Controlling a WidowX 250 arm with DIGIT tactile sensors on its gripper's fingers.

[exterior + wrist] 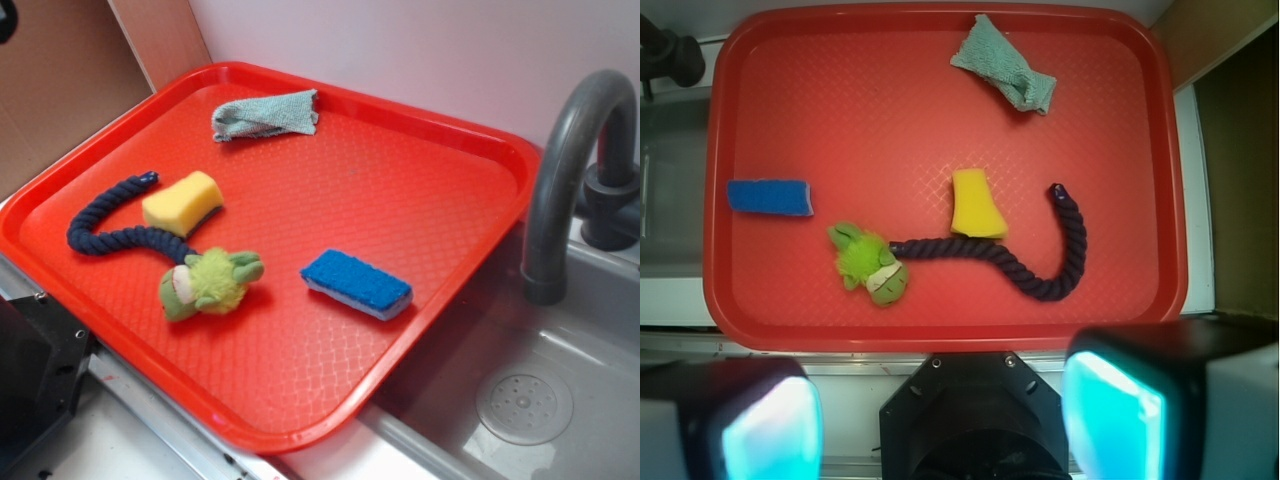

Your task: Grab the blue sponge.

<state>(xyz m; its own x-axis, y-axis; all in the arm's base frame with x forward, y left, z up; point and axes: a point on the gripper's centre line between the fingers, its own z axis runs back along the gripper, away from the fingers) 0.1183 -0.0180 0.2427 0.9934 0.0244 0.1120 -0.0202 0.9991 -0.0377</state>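
Your gripper sits spread at the wrist view's bottom edge, apparently high above the tray. The blue sponge lies flat at mid-left, clear of neighbours, so you can approach unobstructed.

Item count: one red plastic tray; two sponges, namely one blue rectangular sponge and one yellow sponge; one dark navy braided rope; one green plush toy; one grey-green knitted cloth; one grey faucet.
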